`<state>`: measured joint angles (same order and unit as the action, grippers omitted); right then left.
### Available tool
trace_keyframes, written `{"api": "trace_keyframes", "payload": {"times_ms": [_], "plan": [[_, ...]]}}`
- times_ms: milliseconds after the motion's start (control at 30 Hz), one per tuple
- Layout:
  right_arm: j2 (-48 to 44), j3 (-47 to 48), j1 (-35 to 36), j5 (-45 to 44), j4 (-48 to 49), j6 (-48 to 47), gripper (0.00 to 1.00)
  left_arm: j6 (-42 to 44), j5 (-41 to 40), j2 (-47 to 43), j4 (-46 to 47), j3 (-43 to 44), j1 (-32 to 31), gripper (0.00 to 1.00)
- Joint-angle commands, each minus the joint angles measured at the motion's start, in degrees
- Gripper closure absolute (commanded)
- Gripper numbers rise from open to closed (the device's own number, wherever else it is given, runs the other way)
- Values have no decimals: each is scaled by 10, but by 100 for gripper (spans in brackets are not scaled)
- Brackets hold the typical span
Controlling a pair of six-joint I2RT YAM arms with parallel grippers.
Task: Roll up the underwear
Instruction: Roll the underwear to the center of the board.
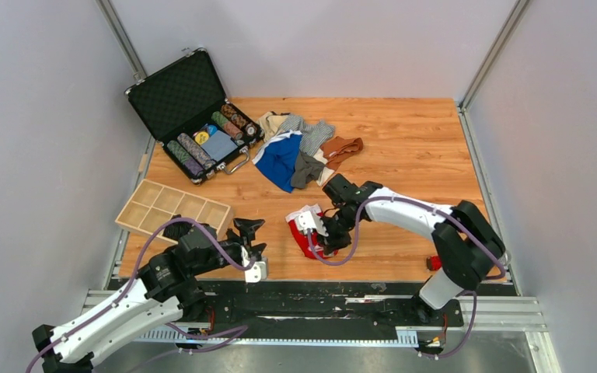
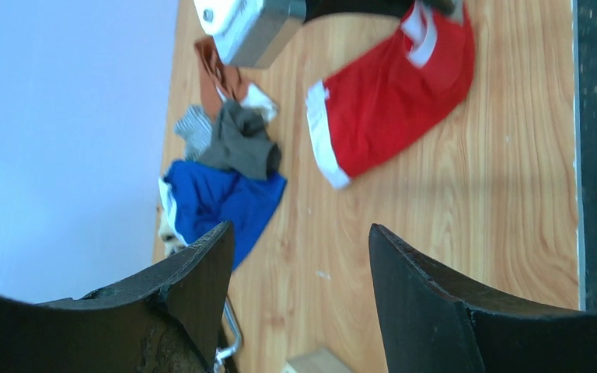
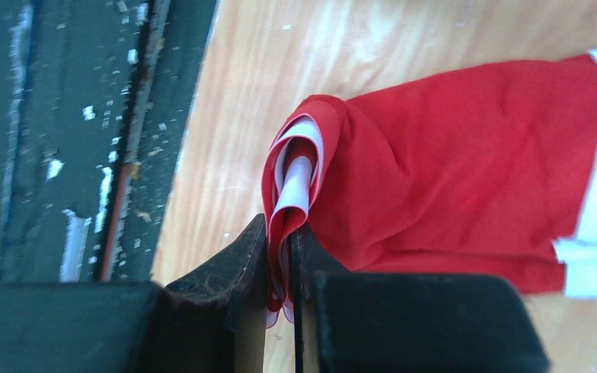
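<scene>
One red underwear (image 3: 451, 179) has only its folded edge pinched tight by the right gripper (image 3: 288, 252), while the left gripper (image 2: 299, 237) is spread wide and empty, and the pile (image 1: 303, 149) beyond lies unrolled.

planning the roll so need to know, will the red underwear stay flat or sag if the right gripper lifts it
Probably floppy: the red underwear bunches into soft folds where the right gripper pinches its edge. Likely light, thin cloth that would drape rather than hold shape. Slipping seems unlikely: folded layers sit in the grip.
</scene>
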<state>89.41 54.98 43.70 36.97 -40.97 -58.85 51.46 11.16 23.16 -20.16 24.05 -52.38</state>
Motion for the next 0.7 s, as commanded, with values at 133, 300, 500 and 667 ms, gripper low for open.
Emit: {"api": "trace_keyframes", "payload": {"times_ms": [133, 300, 500, 667], "plan": [[149, 178, 2, 102, -241, -79, 100, 16, -66, -9, -85, 10, 1, 29], [300, 308, -6, 136, -368, -71, 100, 77, -9, 21, -61, 12, 1, 29], [419, 356, -39, 153, -390, -18, 100, 178, 104, 140, 43, 21, 1, 29], [501, 385, -77, 190, -400, 30, 100, 232, 188, 279, 163, 21, 1, 29]]}}
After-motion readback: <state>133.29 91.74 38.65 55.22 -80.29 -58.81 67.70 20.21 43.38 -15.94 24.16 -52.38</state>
